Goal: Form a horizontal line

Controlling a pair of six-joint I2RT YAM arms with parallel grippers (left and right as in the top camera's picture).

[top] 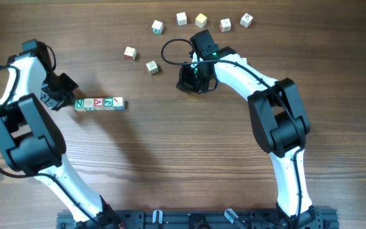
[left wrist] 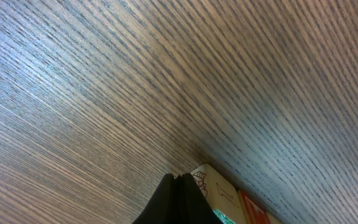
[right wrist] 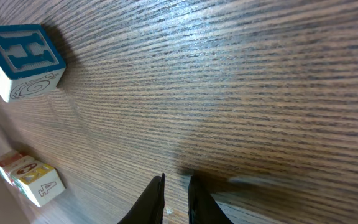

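Note:
The horizontal line (top: 98, 104), a straight row of small white letter cubes with a green N at its left end, lies left of the table's middle. My left gripper (top: 68, 96) is shut, its tips against that left end. In the left wrist view the closed fingertips (left wrist: 182, 177) touch the end cube (left wrist: 221, 191), and a red face shows behind it. My right gripper (top: 192, 81) hangs low over bare wood at centre back, well away from the row. Its fingers (right wrist: 176, 180) stand a narrow gap apart with nothing between them.
Several loose white letter cubes lie along the back: two nearer ones (top: 130, 53) (top: 152, 67) and an arc further back (top: 201, 20). The right wrist view shows a blue H cube (right wrist: 23, 56) and a yellow-faced cube (right wrist: 36, 179) below it.

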